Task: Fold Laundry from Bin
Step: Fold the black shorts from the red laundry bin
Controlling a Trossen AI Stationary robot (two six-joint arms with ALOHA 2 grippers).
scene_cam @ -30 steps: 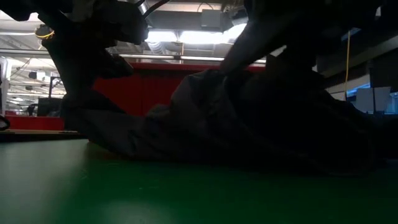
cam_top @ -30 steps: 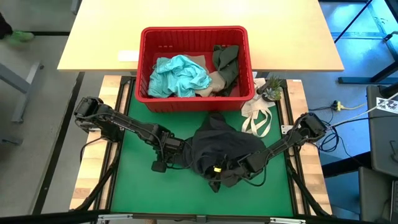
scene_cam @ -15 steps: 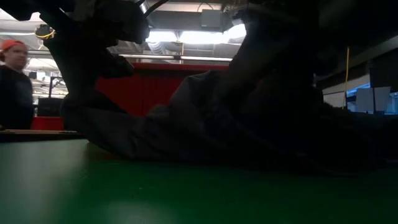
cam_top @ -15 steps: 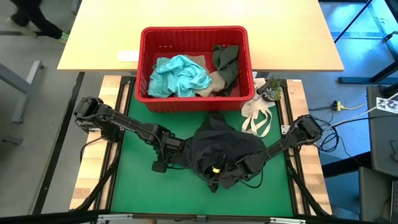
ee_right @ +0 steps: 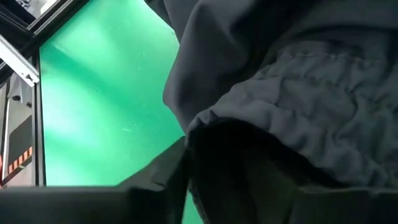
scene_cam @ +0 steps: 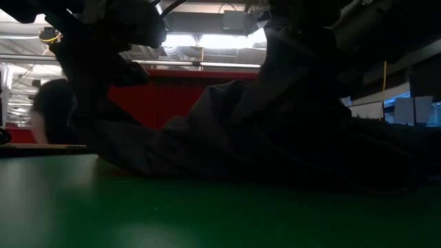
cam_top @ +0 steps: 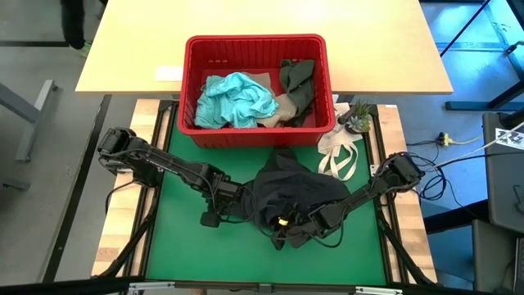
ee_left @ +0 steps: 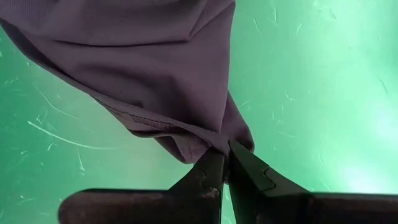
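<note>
— Left gripper first: what does it have?

— Its two fingers are pinched together on a corner of the black garment, right at the fabric's edge; the rest of that cloth spreads away from the tips over the green mat.

— And the right gripper?

— Buried in the same garment from the other side (folds drape over its fingers in the wrist view); whether it grips the cloth I cannot tell.

— What sits beyond them?

— Past both grippers stands the red bin; inside it lie a light teal garment, a dark olive one against the wall nearer the right arm, and a beige one between them.

— How are the arms posed?

— Both reach low from the mat's outer edges, angled inward toward the heap; the left one stretches nearly flat, elbow out.
</note>
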